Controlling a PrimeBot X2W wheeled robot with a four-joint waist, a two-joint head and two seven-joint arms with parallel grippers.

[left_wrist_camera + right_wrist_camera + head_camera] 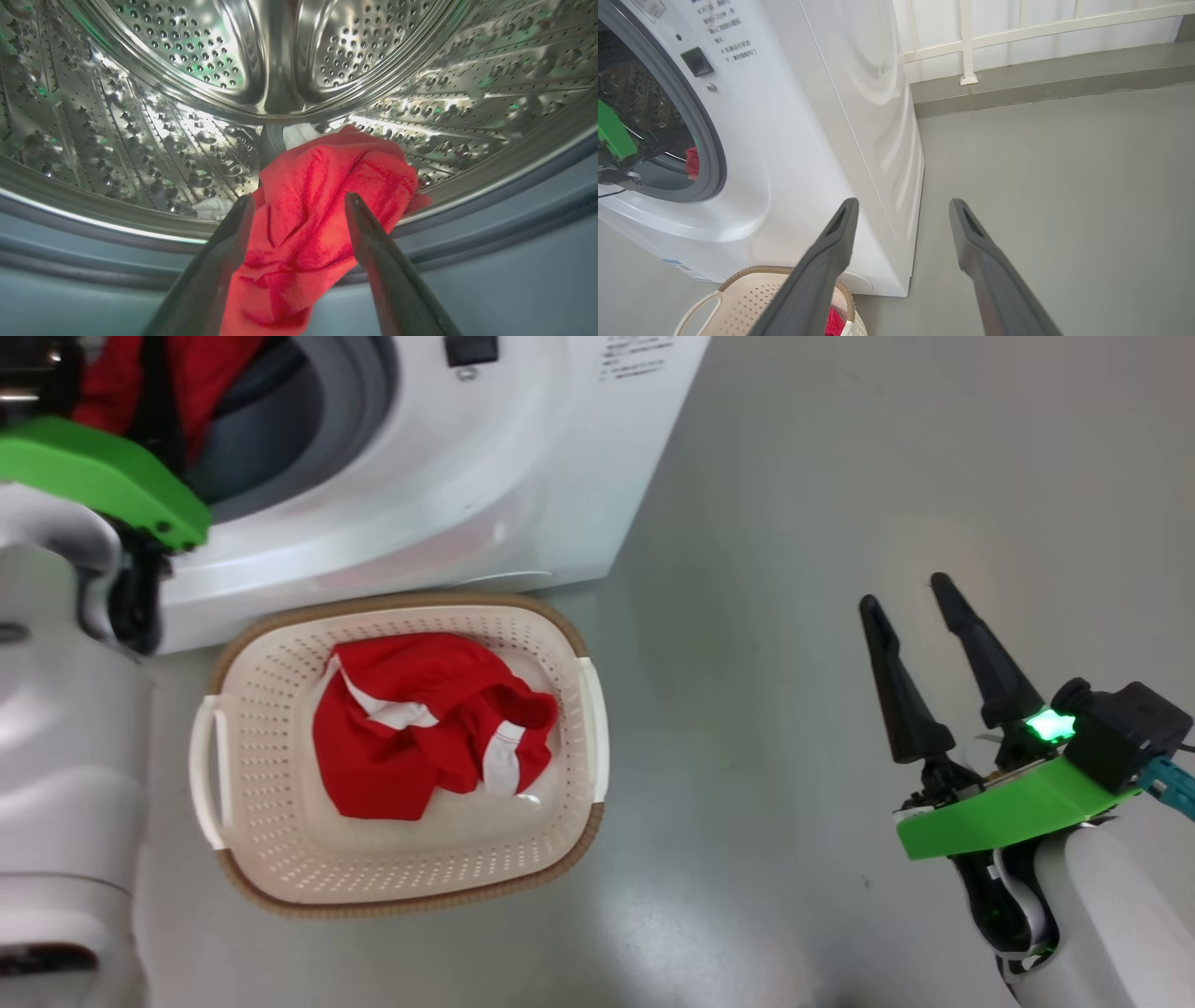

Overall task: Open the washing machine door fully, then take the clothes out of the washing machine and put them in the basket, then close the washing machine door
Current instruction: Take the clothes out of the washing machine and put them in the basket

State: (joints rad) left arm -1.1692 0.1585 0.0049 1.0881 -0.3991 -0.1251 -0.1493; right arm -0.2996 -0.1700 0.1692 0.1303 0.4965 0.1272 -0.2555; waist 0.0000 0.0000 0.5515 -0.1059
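The white washing machine [485, 476] stands with its drum mouth uncovered; the washing machine door is out of view. My left gripper [299, 200] reaches into the steel drum [196, 51], open, one finger on each side of a red garment [322, 186] that hangs over the drum's lip and the grey ring. Another piece of the red clothes [420, 728], with white trim, lies in the cream basket [280, 859] on the floor in front of the machine. My right gripper [907, 595] hangs open and empty over the floor to the right of the basket.
Grey floor [794, 476] stretches to the right of the machine and basket. A white wall with railings [1017, 32] runs behind the machine. My left arm's green bracket [103, 476] and pale forearm [65, 737] stand just left of the basket.
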